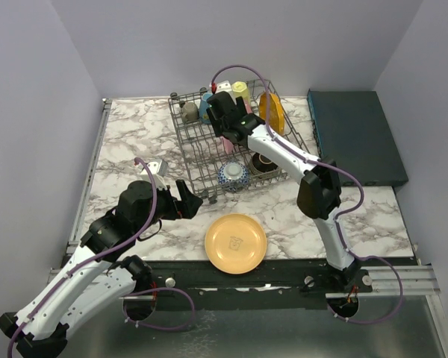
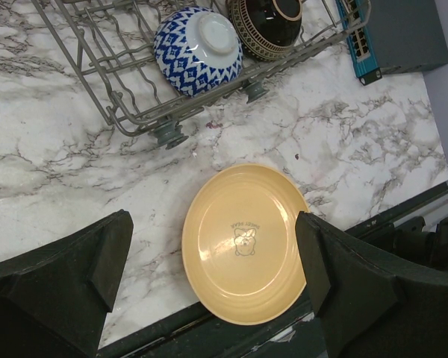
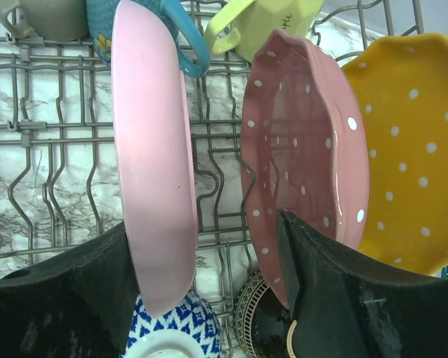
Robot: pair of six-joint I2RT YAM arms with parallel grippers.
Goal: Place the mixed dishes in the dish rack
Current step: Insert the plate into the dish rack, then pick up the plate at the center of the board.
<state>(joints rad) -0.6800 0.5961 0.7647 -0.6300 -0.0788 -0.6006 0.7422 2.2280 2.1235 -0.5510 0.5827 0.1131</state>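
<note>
Bench (image 2: 45, 171): smooth marble-patterned top, white with grey veining, with a light sheen.
Dish rack (image 1: 190, 138): grey metal wire, dull finish.
Yellow plate (image 2: 243, 242): smooth and glossy, with reflections on its face.
Blue-white bowl (image 2: 196, 48) and dark brown bowl (image 2: 265, 26): shiny glaze.
Plain pink plate (image 3: 153, 171): smooth, satin.
Pink dotted plate (image 3: 295, 149) and orange dotted plate (image 3: 411, 149): glossy.
Fingers (image 2: 358, 298) of the left gripper (image 2: 213, 257) and right gripper (image 3: 209, 253): matt black, slightly grainy.

light: even, soft | shadows: faint | glare: mild on yellow plate (image 2: 243, 246) | focus: sharp
</note>
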